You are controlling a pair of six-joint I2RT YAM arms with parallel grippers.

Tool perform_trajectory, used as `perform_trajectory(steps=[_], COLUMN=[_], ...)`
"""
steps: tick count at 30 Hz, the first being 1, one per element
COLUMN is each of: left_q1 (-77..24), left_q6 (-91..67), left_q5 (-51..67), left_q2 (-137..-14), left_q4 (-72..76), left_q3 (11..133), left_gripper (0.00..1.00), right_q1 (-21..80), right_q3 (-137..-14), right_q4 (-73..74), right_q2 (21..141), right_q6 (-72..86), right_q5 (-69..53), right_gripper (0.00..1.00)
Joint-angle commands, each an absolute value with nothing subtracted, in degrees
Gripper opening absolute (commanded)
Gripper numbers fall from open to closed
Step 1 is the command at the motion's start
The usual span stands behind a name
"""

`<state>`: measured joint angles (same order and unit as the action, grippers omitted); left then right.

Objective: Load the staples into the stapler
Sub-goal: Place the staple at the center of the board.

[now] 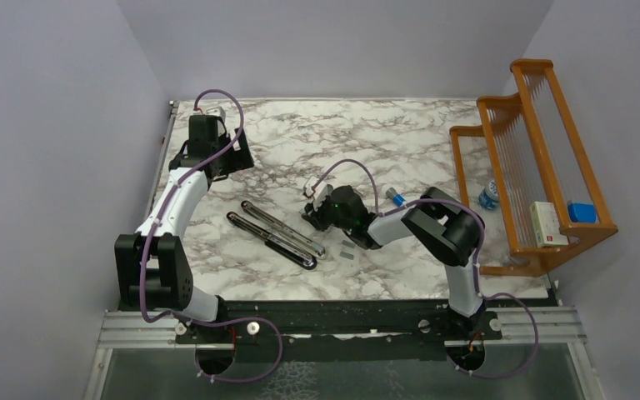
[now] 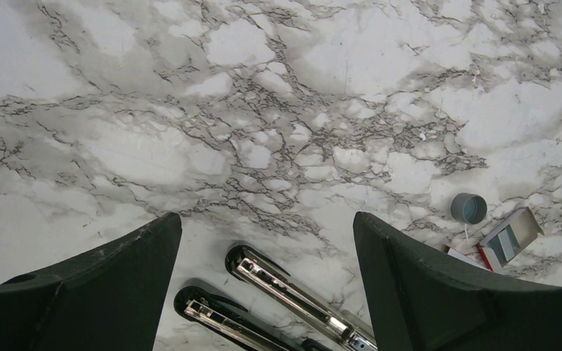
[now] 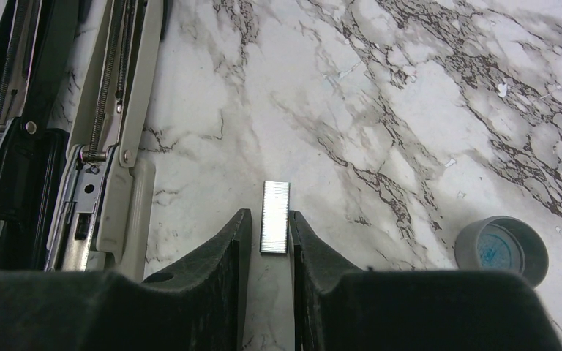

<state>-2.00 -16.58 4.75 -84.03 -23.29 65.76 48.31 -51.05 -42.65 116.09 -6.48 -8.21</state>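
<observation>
Top view: fixed high behind my arm bases, looking down on the whole bench (image 1: 400, 142).
Left wrist: looks down past my left hand (image 2: 263, 219), fairly near the bench.
Right wrist: very close, past my right hand (image 3: 268, 216).
Shared: the stapler (image 1: 271, 242) shows in all three.

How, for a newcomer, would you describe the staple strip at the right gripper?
On the marble table, find the pale stapler. Beside it, between the right gripper's fingers, lies the staple strip: short, flat, ribbed silver, unlike the round grey cap.
</observation>
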Motion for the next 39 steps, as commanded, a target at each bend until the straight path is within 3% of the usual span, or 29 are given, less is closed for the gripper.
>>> perform_trajectory(steps=[1,13,30,39], left_q1=[-1.76,-1.83,-1.76,-1.76], left_q6=[-16.00,-16.17,-16.00,-16.30], left_q5=[5.72,5.98,5.54,5.45], left_q2=[-83.23,-83.76,-83.10,-83.57], left_q4=[-23.02,-22.95,-22.95,-22.57], left_q3=[65.53,65.85,65.34,64.61], left_gripper=[0.91,0.91,0.91,0.90], right_q1=[48.21,46.65,46.67,46.66], right_q3=[-47.18,-46.64,-48.35,-48.50], right_q4=[-32.91,-32.42,-31.17,-29.45], right_q2=[119.63,119.74,120.90,117.74], right_q6=[-7.74,-7.26,-7.21,-6.36], right_q5=[-6.07,-8.43,-8.12,-8.54], right_gripper=[0.27,0.27,0.19,0.01])
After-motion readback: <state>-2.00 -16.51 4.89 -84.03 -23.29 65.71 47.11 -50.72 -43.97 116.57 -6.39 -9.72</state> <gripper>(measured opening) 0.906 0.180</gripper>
